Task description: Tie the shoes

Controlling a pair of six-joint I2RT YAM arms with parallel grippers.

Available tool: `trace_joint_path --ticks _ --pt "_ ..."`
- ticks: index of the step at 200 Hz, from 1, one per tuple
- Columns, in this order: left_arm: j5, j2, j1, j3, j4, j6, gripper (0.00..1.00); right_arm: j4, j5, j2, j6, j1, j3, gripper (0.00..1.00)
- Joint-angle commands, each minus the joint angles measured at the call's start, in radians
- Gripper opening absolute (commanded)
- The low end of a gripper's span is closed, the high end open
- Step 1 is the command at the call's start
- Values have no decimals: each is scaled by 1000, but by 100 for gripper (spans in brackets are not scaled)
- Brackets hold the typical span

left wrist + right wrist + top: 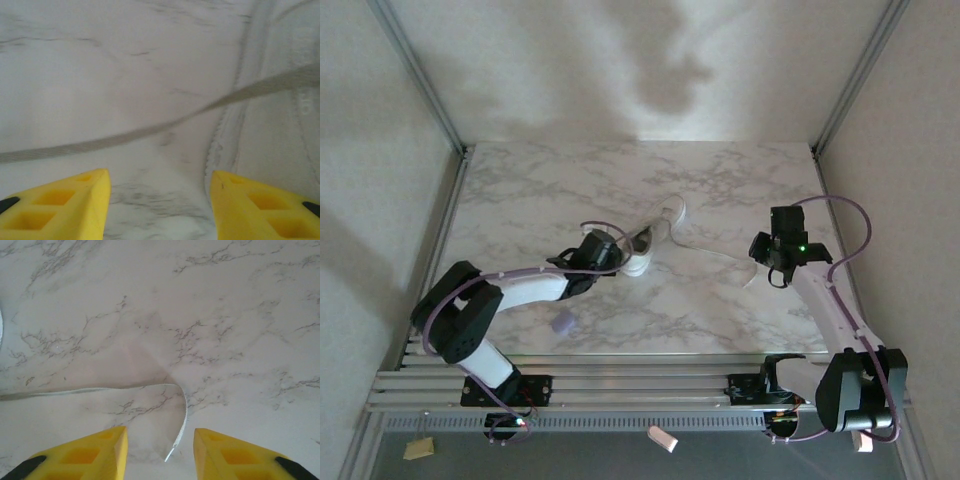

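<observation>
The white shoe (658, 232) lies slanted in the middle of the table. In the left wrist view its upper (280, 115) takes up the right side. My left gripper (616, 250) sits at the shoe's near-left end. It (160, 172) is open, and a thin lace (150, 131) stretches across the marble just beyond its yellow fingertips (97, 182). My right gripper (770, 262) hovers to the right of the shoe. It (160, 430) is open, and the other lace (100, 389) curls down with its loose tip (169, 456) lying on the table between the fingers, untouched.
A small lavender blob (561, 322) lies on the marble table (720, 320) near the left arm. Metal frame posts (440, 110) and side walls bound the table. An aluminium rail (640, 385) runs along the near edge.
</observation>
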Motion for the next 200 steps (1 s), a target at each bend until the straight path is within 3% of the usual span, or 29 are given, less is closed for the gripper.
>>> trace_joint_path --ticks 1,47,81,96,115,141,164,200 --pt "67 46 -93 47 77 -22 54 -17 17 -17 -7 8 6 40" --pt "-43 21 -125 41 17 -41 53 -3 -3 -14 -4 9 -8 38" --pt "-152 -76 -74 64 -81 75 56 7 -63 -16 -53 21 -4 38" --pt "-37 -86 -1 78 -68 184 58 1 -131 -6 -80 35 9 39" --pt "286 -74 111 85 -31 346 63 -19 -195 -16 -83 51 30 40" --pt "574 -6 202 125 -65 581 68 -51 -218 -58 -77 66 55 40" --pt "607 122 208 246 -184 696 68 -85 -239 -72 -73 70 80 40" --pt "458 229 207 324 -213 766 68 -108 -233 -91 -67 69 85 39"
